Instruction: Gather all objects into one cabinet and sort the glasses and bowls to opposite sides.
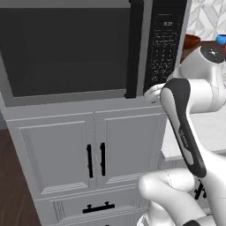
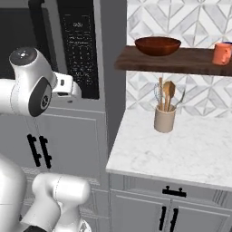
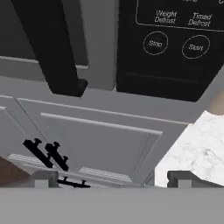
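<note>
A: The shelf?
B: Shelf board (image 2: pixel 181 61), wall-mounted over the counter (image 2: pixel 181 154); open front, free middle.
A: On it?
B: Wooden bowl (image 2: pixel 157 45) at left end, orange mug (image 2: pixel 221 53) at right (opposite sides, not in a cabinet).
A: Gripper (image 3: pixel 113 178)?
B: Spread wide, empty, facing the microwave panel (image 3: pixel 175 39).

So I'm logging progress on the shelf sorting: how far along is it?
Nothing seen done so far: the wooden bowl sits at the left end of the shelf and the orange mug toward the right end. In hand: nothing; the gripper is open, facing the microwave. These and any other cups still have to be gathered.
</note>
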